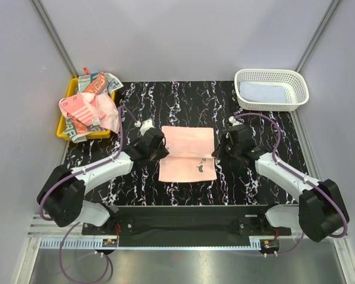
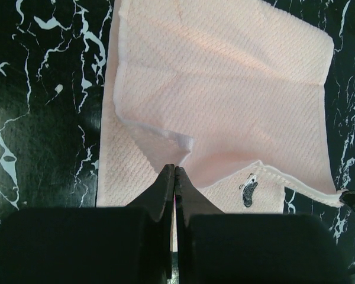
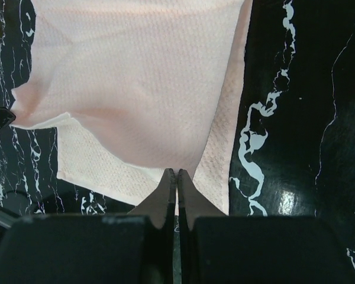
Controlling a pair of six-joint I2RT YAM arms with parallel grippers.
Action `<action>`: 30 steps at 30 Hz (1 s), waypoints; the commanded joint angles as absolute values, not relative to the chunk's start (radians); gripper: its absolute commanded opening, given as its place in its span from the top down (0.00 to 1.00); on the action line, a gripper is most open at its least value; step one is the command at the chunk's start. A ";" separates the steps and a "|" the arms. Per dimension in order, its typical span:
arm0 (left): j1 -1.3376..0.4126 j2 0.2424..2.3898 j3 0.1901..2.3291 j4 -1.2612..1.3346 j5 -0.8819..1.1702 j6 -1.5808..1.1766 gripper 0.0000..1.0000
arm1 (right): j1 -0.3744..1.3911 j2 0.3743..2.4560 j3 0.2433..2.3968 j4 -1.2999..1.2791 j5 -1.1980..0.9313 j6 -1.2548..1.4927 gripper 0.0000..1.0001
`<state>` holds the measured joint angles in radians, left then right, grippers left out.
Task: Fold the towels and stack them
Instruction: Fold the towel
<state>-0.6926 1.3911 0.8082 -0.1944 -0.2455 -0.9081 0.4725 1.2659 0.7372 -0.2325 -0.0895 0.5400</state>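
Towels sat in three places on the black marbled table [image 1: 254, 177]. A plain pink towel [image 1: 187, 155] lay at the table's middle, between the two arms, with its far part doubled toward the near edge so that an upper layer covered most of a lower one. A strip of the lower layer showed along the near side and carried a small dark emblem [image 2: 248, 192]. The left gripper [image 2: 175, 173] was at the towel's left edge, its fingers pressed together on a puckered bit of the upper layer's hem. The right gripper [image 3: 176, 173] was at the towel's right edge, its fingers likewise clamped on the upper layer, which draped up to the tips. Each wrist view caught the tip of the other gripper at the far side of the cloth. A heap of towels [image 1: 92, 106], one pink with white stripes and one with letter blocks, filled the yellow tray [image 1: 68, 89] at the table's far left corner. A pale blue towel [image 1: 260, 92] lay flat in the white basket [image 1: 272, 74] at the far right corner.
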 commanded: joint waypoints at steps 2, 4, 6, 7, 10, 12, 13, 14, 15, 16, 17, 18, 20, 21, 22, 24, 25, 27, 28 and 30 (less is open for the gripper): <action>-0.707 1.322 0.784 -0.175 -0.290 -0.917 1.00 | 0.491 1.200 0.726 -0.242 -0.084 0.557 0.99; -0.713 1.312 0.779 -0.176 -0.290 -0.917 1.00 | 0.492 1.190 0.724 -0.253 -0.081 0.555 1.00; -0.719 1.304 0.773 -0.178 -0.290 -0.917 1.00 | 0.497 1.177 0.716 -0.255 -0.078 0.560 1.00; -0.722 1.301 0.770 -0.179 -0.290 -0.917 1.00 | 0.499 1.174 0.715 -0.259 -0.078 0.561 1.00; -0.732 1.286 0.758 -0.181 -0.291 -0.917 1.00 | 0.503 1.167 0.713 -0.270 -0.081 0.566 1.00; -0.733 1.272 0.761 -0.184 -0.291 -0.916 1.00 | 0.505 1.154 0.712 -0.275 -0.072 0.569 1.00; -0.735 1.267 0.761 -0.192 -0.294 -0.914 1.00 | 0.505 1.149 0.712 -0.276 -0.069 0.569 1.00; -0.735 1.263 0.764 -0.196 -0.298 -0.910 1.00 | 0.505 1.147 0.715 -0.279 -0.069 0.571 1.00; -0.736 1.255 0.765 -0.201 -0.299 -0.910 1.00 | 0.506 1.141 0.718 -0.290 -0.069 0.569 1.00; -0.738 1.246 0.762 -0.206 -0.304 -0.910 1.00 | 0.506 1.140 0.721 -0.293 -0.069 0.568 1.00; -0.738 1.241 0.759 -0.206 -0.304 -0.911 1.00 | 0.508 1.134 0.721 -0.295 -0.068 0.569 1.00; -0.739 1.232 0.756 -0.204 -0.305 -0.911 1.00 | 0.509 1.121 0.719 -0.296 -0.066 0.571 1.00; -0.741 1.230 0.746 -0.203 -0.301 -0.913 1.00 | 0.511 1.117 0.718 -0.299 -0.064 0.572 1.00; -0.744 1.233 0.742 -0.201 -0.299 -0.917 1.00 | 0.512 1.120 0.718 -0.305 -0.066 0.571 1.00; -0.745 1.235 0.736 -0.196 -0.298 -0.917 1.00 | 0.514 1.118 0.712 -0.305 -0.066 0.574 1.00; -0.753 1.233 0.713 -0.186 -0.296 -0.926 1.00 | 0.518 1.112 0.700 -0.295 -0.066 0.583 1.00; -0.755 1.236 0.707 -0.177 -0.295 -0.931 1.00 | 0.520 1.111 0.683 -0.290 -0.067 0.586 1.00; -0.756 1.244 0.690 -0.164 -0.284 -0.936 1.00 | 0.522 1.118 0.669 -0.279 -0.071 0.594 1.00; -0.759 1.250 0.684 -0.155 -0.279 -0.936 1.00 | 0.520 1.124 0.655 -0.276 -0.077 0.597 1.00; -0.773 1.270 0.660 -0.140 -0.273 -0.943 1.00 | 0.525 1.147 0.638 -0.250 -0.086 0.612 1.00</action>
<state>-0.7555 1.2568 0.6842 -0.2115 -0.2649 -0.9245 0.5114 1.1343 0.6598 -0.2855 -0.0887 0.5858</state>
